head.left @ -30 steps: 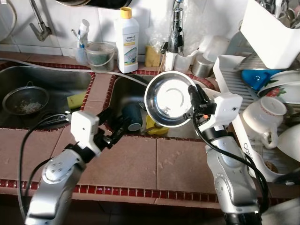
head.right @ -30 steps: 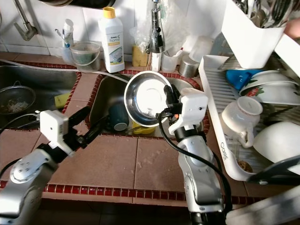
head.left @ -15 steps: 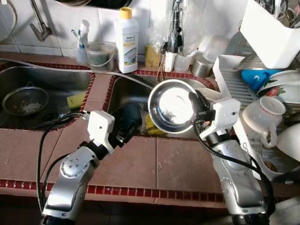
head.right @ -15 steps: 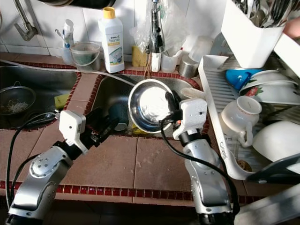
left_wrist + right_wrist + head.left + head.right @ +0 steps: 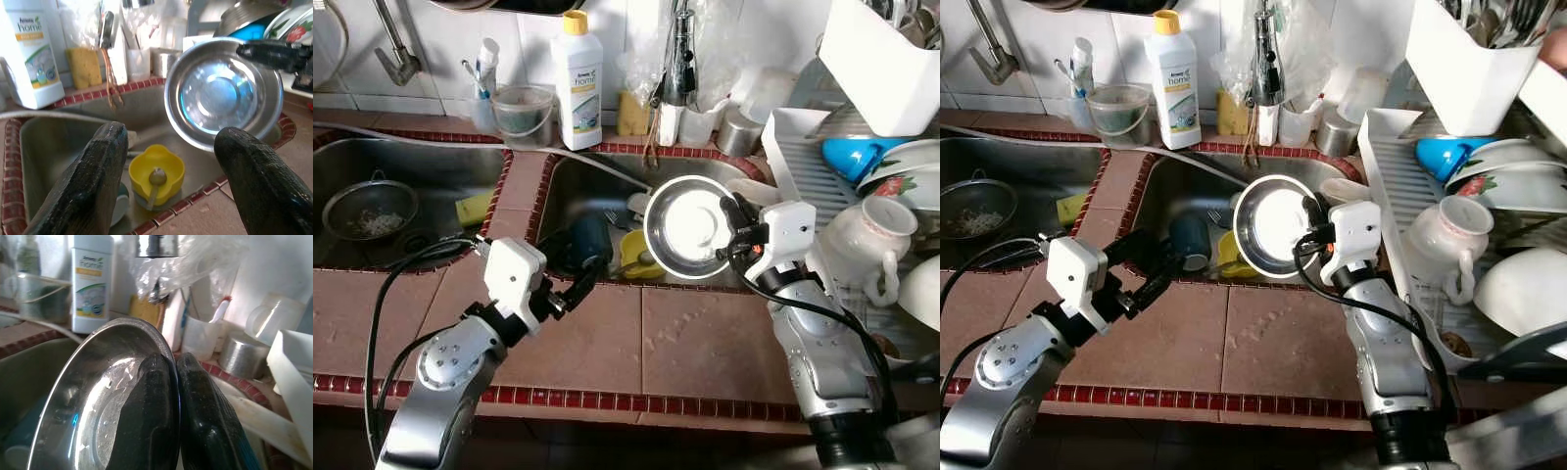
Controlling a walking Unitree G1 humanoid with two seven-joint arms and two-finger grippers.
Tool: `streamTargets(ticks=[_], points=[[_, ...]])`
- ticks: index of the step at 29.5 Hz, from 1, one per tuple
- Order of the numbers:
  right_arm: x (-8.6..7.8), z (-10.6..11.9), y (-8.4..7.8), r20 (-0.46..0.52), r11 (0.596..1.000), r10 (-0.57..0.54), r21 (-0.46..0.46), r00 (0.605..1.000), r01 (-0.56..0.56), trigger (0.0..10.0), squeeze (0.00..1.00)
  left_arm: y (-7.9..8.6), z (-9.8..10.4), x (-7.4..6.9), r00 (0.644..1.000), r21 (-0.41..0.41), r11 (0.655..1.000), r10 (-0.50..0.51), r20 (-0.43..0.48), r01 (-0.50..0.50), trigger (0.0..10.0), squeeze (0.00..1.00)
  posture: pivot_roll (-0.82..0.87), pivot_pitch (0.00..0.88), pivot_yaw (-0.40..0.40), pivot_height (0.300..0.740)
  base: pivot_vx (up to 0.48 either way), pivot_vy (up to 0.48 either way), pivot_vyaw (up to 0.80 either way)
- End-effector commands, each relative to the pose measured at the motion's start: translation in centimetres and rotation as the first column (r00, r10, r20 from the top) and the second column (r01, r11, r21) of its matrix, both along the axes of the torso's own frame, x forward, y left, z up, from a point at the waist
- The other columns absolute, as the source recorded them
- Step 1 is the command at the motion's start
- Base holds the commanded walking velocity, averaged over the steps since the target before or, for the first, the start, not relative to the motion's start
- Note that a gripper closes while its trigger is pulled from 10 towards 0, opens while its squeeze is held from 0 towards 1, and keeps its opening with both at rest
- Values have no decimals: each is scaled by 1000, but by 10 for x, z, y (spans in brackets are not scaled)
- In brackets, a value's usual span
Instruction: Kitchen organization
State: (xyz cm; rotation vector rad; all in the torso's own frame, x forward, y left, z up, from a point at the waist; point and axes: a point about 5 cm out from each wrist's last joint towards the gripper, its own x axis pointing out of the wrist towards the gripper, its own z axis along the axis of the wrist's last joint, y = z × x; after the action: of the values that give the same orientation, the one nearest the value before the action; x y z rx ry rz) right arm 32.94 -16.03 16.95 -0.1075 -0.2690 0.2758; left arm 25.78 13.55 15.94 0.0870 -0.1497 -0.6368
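My right gripper (image 5: 734, 223) is shut on the right rim of a shiny steel bowl (image 5: 688, 227), holding it tilted over the right sink basin (image 5: 597, 191). In the right wrist view both fingers (image 5: 151, 421) pinch the bowl's rim (image 5: 98, 396). At the basin's front edge, over the tiled counter, my left gripper (image 5: 576, 281) stands open with nothing in it. Between its spread fingers (image 5: 93, 181) lie a yellow cup (image 5: 156, 172) with a spoon inside and the steel bowl (image 5: 222, 93). A dark teal cup (image 5: 588, 240) lies in the basin beside the yellow cup (image 5: 637, 255).
A white dish rack (image 5: 795, 157) on the right holds a white mug (image 5: 862, 240), flowered bowls and a blue item. A detergent bottle (image 5: 578, 78), small tub, sponge and tap stand along the back wall. The left sink holds a strainer (image 5: 370, 211) and a yellow sponge (image 5: 470, 208).
My right gripper has carried the bowl lower and a little to the right, toward the right basin. The left gripper reached toward the basin's front edge and stayed open.
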Motion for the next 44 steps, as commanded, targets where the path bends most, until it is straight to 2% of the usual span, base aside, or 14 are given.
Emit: streamTargets(ticks=[1, 6, 16, 18, 25, 26, 31, 37, 41, 44], points=[[4, 4, -7, 19, 1000, -14, -4, 1000, 14, 10000, 0, -4, -1, -3, 1000, 25, 1000, 2, -11, -2, 10000, 0, -62, 181, -28, 740, 0, 0, 0], [13, 5, -7, 19, 1000, -1, -13, 1000, 1, 10000, 0, -8, -6, -4, 999, 96, 995, -23, -25, 25, 10000, 0, -49, 205, -37, 740, 0, 0, 0], [26, 1, -1, 0, 999, 26, -28, 1000, -26, 10000, 0, -13, -1, -4, 999, 114, 993, -42, -20, 44, 10000, 0, -51, 232, -29, 740, 0, 0, 0], [29, 0, 2, -8, 999, 37, -28, 999, -37, 10000, 0, -13, -1, -4, 999, 142, 989, -38, -19, 40, 10000, 0, -51, 234, -25, 740, 0, 0, 0], [34, 0, 18, -17, 996, 82, -16, 996, -82, 10000, 0, -13, 1, -4, 999, 133, 991, -28, -19, 30, 10000, 0, -44, 232, -27, 740, 0, 0, 0], [35, 1, 27, -13, 993, 115, -7, 993, -115, 10000, 0, -14, 1, -5, 999, 133, 991, -32, -21, 34, 10000, 0, -41, 232, -28, 740, 0, 0, 0], [36, 7, 45, 10, 982, 188, 8, 982, -188, 10000, 0, -17, 4, -4, 999, 136, 990, -39, -20, 42, 10000, 0, -41, 230, -32, 740, 0, 0, 0], [35, 12, 58, 13, 965, 261, 33, 965, -261, 10000, 0, -19, 6, -3, 999, 127, 991, -45, -16, 46, 10000, 0, -43, 227, -34, 740, 0, 0, 0], [35, 10, 61, -11, 953, 298, 61, 954, -297, 10000, 0, -20, 10, -4, 999, 125, 991, -47, -10, 48, 10000, 0, -39, 227, -37, 740, 0, 0, 0], [39, 7, 57, -32, 957, 283, 68, 958, -281, 10000, 0, -21, 13, -5, 999, 122, 991, -51, -3, 51, 10000, 0, -35, 231, -38, 740, 0, 0, 0]])
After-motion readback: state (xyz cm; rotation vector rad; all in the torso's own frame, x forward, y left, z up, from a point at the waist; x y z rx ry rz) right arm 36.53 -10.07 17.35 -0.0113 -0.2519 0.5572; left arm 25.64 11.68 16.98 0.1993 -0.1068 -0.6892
